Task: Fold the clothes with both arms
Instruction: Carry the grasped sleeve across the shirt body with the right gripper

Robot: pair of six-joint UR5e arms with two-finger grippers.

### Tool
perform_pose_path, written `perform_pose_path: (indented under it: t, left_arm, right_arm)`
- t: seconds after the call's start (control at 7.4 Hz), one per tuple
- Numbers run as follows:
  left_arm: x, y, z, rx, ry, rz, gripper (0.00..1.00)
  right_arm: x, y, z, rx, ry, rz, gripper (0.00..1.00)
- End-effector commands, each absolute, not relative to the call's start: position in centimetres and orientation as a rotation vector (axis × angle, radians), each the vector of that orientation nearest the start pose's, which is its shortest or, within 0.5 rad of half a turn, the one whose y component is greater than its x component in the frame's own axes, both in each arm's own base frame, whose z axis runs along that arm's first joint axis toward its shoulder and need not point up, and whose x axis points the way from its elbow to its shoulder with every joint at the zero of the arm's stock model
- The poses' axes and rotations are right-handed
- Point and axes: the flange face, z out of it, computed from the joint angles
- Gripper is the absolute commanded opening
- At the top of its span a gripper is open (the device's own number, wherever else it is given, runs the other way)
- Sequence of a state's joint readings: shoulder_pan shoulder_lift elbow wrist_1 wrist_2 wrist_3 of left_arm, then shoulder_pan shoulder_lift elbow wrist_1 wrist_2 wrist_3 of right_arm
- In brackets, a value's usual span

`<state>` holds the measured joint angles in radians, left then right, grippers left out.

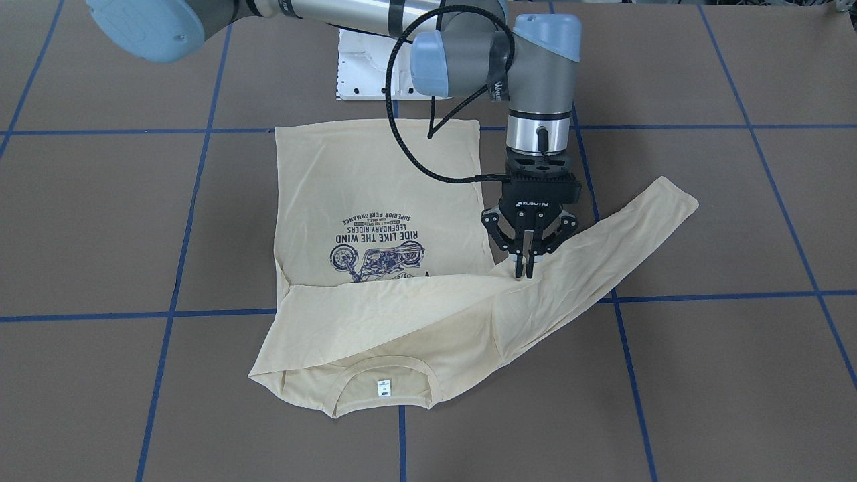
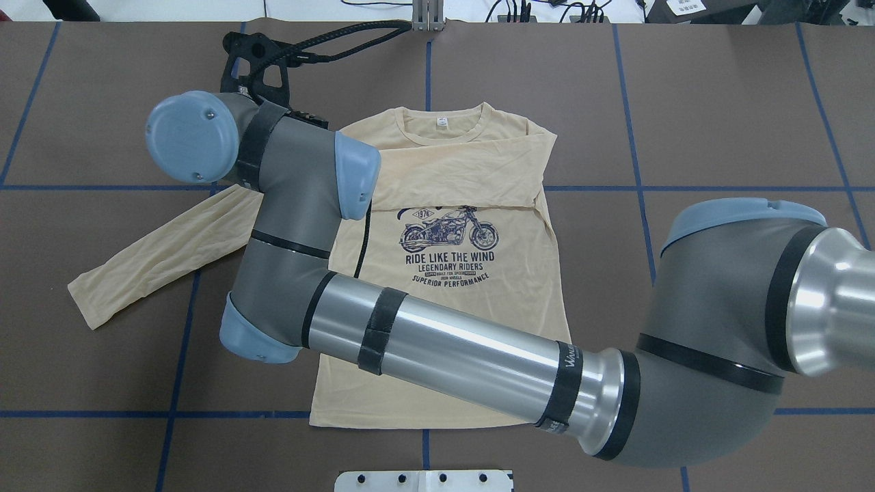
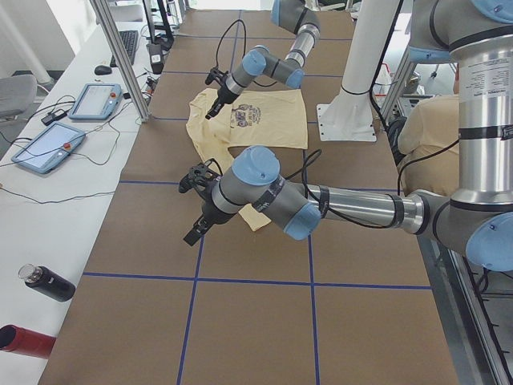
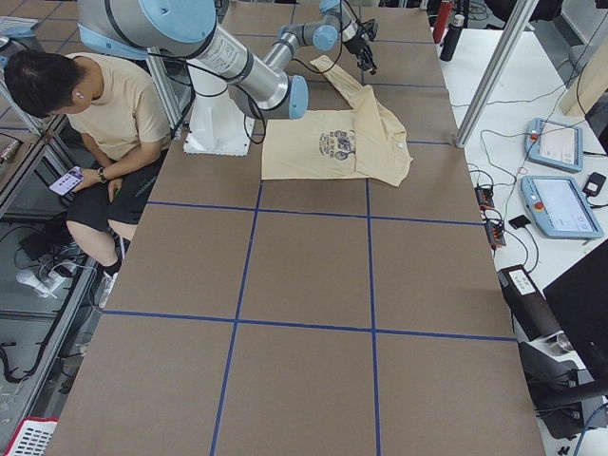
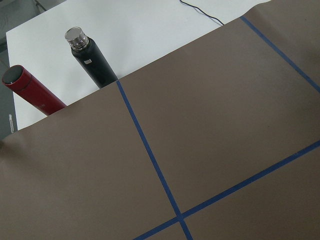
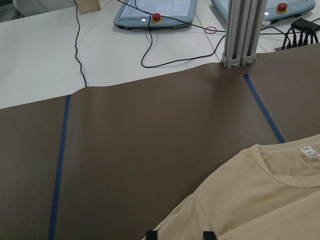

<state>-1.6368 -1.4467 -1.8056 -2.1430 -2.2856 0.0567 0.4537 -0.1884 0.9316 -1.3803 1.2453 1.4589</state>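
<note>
The cream-yellow shirt (image 1: 375, 201) lies print-up on the brown table, neck toward the operators' side. One sleeve is folded across the chest. The other sleeve (image 1: 622, 227) stretches out flat toward the robot's left, also in the overhead view (image 2: 157, 253). My right arm reaches across the shirt. My right gripper (image 1: 525, 271) points down at the base of that outstretched sleeve, jaws opening to let go of the fabric, which puckers around them. Its wrist view shows the shoulder and neck label (image 6: 306, 150). My left gripper (image 3: 195, 235) hangs over bare table beyond the sleeve's end; I cannot tell if it is open.
A black bottle (image 5: 92, 60) and a red bottle (image 5: 30, 90) stand on the white bench past the table's left end. The white pedestal base (image 1: 365, 67) stands behind the shirt's hem. A seated person (image 4: 104, 104) is beside the robot. An aluminium post (image 6: 240, 30) stands at the far edge.
</note>
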Motion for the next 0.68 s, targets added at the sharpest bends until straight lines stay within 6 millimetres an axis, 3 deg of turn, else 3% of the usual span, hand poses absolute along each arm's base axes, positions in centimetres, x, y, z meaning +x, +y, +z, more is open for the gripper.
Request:
perform_pose_path:
  t: [0.0,0.27,0.41,0.54]
  left_arm:
    - [-9.8,-45.6,53.7,0.692,0.645,0.235,1.00]
    - [-9.6,-45.7,52.9,0.716,0.646,0.251,1.00]
    - [-7.4,-45.7,52.0,0.767,0.700,0.332,1.00]
    - [-4.6,-45.5,51.7,0.747,0.801,0.407,1.00]
  right_arm:
    - [-66.5,-53.5,-7.8,0.470,-0.857,0.482,0.94]
    - [-61.2,-59.0,-6.8,0.342,-0.831,0.416,0.98]
    - [-57.8,-60.2,-4.9,0.316,-0.833,0.362,0.99]
    - [-54.5,-60.0,-2.2,0.306,-0.835,0.310,0.99]
